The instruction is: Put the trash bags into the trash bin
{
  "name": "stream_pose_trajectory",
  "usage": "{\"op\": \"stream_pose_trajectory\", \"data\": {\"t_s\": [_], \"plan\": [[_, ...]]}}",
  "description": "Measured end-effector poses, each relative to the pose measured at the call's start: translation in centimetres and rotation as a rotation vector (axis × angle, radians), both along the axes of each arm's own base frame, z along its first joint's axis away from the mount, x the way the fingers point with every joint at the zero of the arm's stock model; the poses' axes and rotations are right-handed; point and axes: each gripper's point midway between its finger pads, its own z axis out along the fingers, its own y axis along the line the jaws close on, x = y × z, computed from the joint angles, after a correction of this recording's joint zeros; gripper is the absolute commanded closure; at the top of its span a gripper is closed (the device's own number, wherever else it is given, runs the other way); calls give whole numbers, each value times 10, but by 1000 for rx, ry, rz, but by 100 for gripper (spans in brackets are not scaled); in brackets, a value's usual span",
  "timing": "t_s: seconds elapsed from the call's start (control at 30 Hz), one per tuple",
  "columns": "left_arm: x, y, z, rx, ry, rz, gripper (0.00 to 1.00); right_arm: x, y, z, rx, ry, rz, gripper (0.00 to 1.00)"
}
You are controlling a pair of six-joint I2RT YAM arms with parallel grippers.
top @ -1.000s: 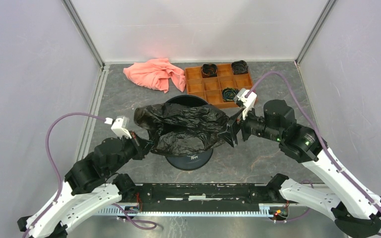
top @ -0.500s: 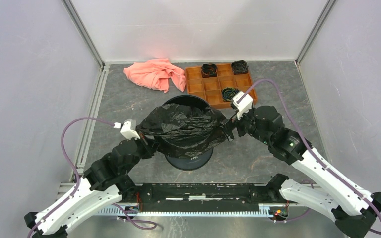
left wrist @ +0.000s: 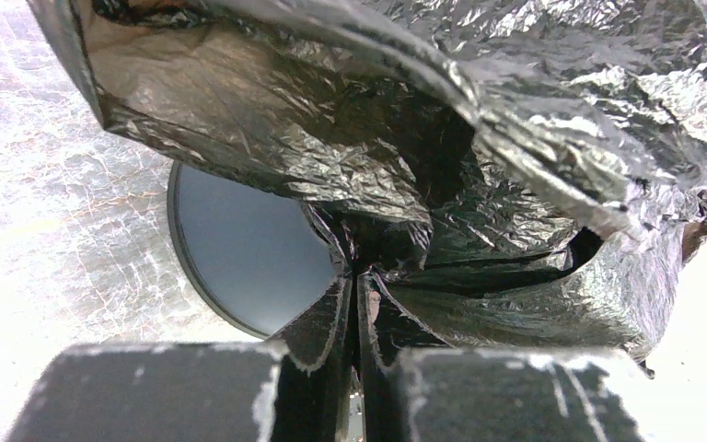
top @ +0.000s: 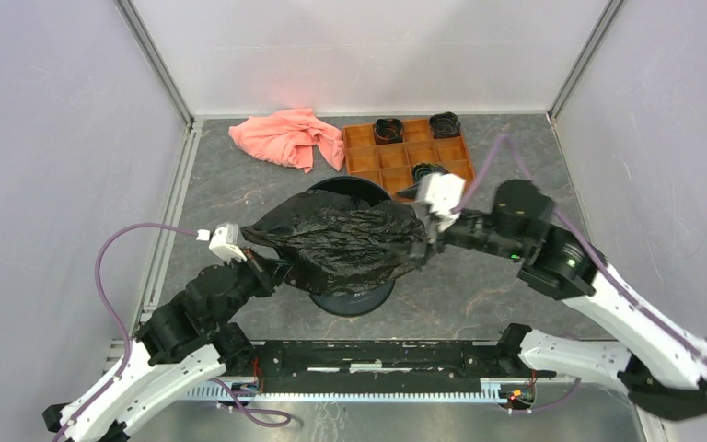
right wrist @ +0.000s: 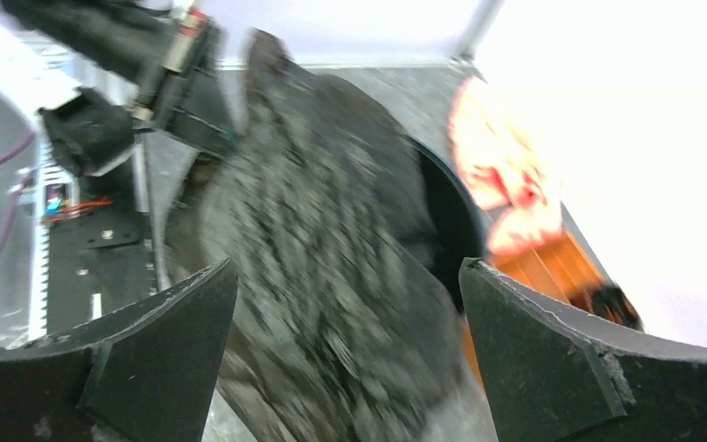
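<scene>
You see the trash bag (top: 345,244) draped over the trash bin (top: 357,298) at centre frame. Your left tool (left wrist: 357,304) pinches its film tight, while your right tool (right wrist: 347,269) gapes wide at its right edge.

The trash bag (top: 345,244) covers the trash bin (top: 350,302), hiding all but its far rim and base. Motion blur smears the right wrist view, leaving the pink cloth (right wrist: 502,180) a shapeless smudge.
</scene>
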Motion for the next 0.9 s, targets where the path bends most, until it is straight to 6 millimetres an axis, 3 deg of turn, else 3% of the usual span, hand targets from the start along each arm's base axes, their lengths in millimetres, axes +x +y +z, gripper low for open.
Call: {"op": "stream_pose_trajectory", "data": {"t_s": [0.1,0.2,0.33,0.47,0.63,0.73,0.8,0.9], "plan": [[-1,1,-2,6,6,-3,91,-22,45,1,-56,-40,107,2],[-2,2,-3,10,10,-3,91,-30,83,-26,-183,-106,119,2],[-3,3,-2,12,12,-3,91,-15,94,-51,-312,-213,20,5],[-4,3,-2,13,14,-4,91,3,95,-50,-349,-290,-74,10],[-5,3,3,6,9,-8,91,26,104,-64,-420,-336,-169,35],[-6,3,4,2,9,-14,91,38,108,-76,-442,-321,-188,64],[-6,2,4,2,10,-18,92,52,106,-79,-423,-273,-210,78],[-6,2,4,1,11,-20,92,88,96,-69,-329,-149,-261,86]]}}
